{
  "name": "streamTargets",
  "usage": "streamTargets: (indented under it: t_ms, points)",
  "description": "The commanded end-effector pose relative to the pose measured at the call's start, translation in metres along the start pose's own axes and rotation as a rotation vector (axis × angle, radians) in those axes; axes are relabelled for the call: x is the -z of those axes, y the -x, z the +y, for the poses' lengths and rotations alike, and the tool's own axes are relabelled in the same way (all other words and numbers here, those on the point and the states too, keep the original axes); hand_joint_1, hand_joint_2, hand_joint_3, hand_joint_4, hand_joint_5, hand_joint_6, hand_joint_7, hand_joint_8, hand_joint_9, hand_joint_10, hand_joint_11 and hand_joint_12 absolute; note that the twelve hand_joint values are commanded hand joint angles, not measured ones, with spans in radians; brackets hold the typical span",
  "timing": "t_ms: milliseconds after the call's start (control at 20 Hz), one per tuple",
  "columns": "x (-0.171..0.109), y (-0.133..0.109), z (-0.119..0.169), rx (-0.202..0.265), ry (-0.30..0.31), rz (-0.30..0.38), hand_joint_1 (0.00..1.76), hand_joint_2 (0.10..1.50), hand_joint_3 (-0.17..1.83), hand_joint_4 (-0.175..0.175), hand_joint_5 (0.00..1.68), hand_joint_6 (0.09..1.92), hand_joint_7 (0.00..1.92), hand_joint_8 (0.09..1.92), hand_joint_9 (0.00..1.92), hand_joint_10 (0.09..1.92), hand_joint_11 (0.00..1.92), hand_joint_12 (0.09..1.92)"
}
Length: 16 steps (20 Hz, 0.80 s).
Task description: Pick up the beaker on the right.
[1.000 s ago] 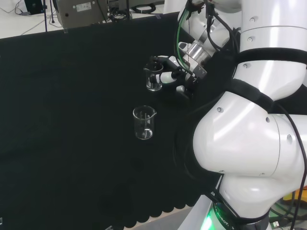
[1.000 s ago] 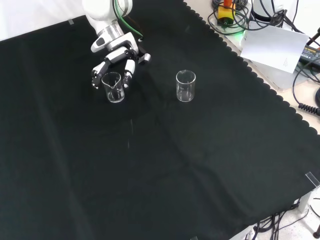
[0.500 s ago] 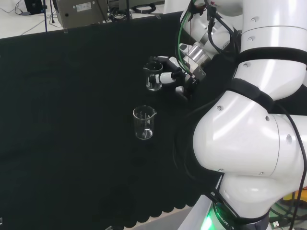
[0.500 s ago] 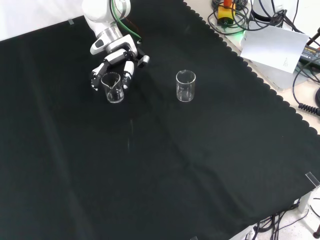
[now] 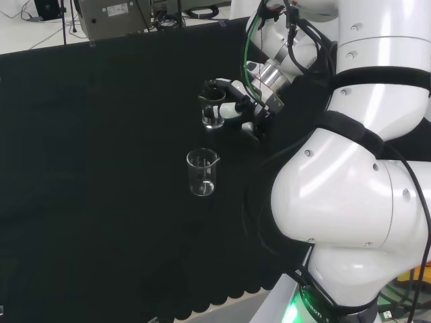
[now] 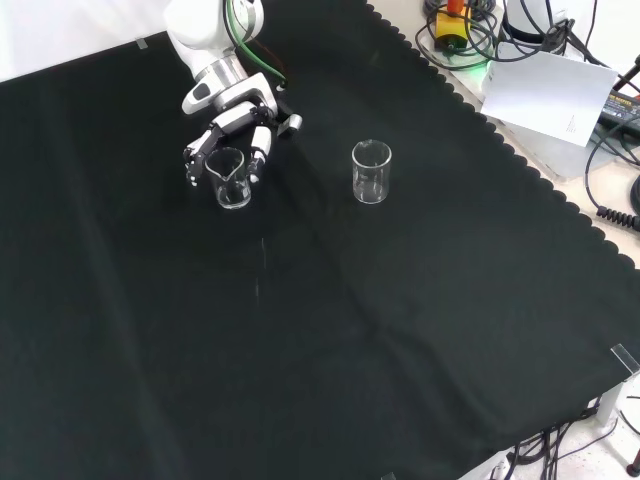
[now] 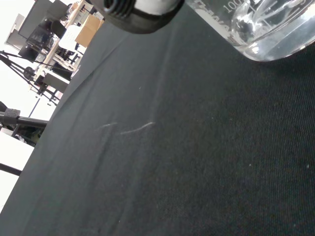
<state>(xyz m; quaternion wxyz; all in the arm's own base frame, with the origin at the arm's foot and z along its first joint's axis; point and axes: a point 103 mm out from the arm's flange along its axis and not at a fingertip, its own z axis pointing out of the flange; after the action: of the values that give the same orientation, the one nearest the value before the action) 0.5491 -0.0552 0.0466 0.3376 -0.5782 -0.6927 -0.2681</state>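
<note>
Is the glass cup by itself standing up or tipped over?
Standing up. The lone beaker sits flat on the cloth, mouth up.

Two beakers stand well apart on the desk (image 6: 420, 330). In the front view, one beaker (image 6: 231, 179) sits at nine o'clock of the other beaker (image 6: 371, 171). The hand (image 6: 232, 115) lies at twelve o'clock of the first, its fingers (image 6: 258, 150) flanking it.

A plain black cloth (image 6: 380, 330) with a scalloped edge covers the bench. Two clear, colourless glass beakers (image 6: 231, 178) (image 6: 371, 171) stand out against it. The black and white hand (image 6: 232, 118) joins a glossy white arm (image 5: 350, 202) carrying green cable.
</note>
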Motion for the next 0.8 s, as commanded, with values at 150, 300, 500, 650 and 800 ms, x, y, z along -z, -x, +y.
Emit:
streamTargets:
  t_ms: [150, 300, 500, 650, 800]
  points:
    - [-0.0039, 0.0019, -0.0022, -0.044, 0.048, 0.008, 1.02, 0.91, -0.17, -0.005, 0.40, 0.49, 0.27, 0.63, 0.40, 0.54, 0.03, 1.36]
    - [-0.0044, 0.0015, -0.0016, -0.051, 0.054, 0.007, 1.01, 0.91, -0.17, -0.010, 0.40, 0.53, 0.27, 0.64, 0.41, 0.54, 0.04, 1.35]
    - [-0.0050, 0.0020, 0.0000, -0.063, 0.061, 0.012, 1.02, 0.92, -0.17, -0.011, 0.46, 0.77, 0.33, 0.66, 0.47, 0.55, 0.10, 1.33]
    - [-0.0017, 0.0000, -0.0006, -0.096, 0.133, -0.029, 1.05, 0.96, -0.17, -0.004, 0.61, 0.90, 0.44, 0.67, 0.55, 0.55, 0.17, 1.33]
    - [0.0028, -0.0032, -0.0026, -0.124, 0.209, -0.078, 1.17, 1.06, -0.17, -0.035, 1.04, 0.80, 0.89, 0.66, 0.92, 0.50, 0.67, 1.14]
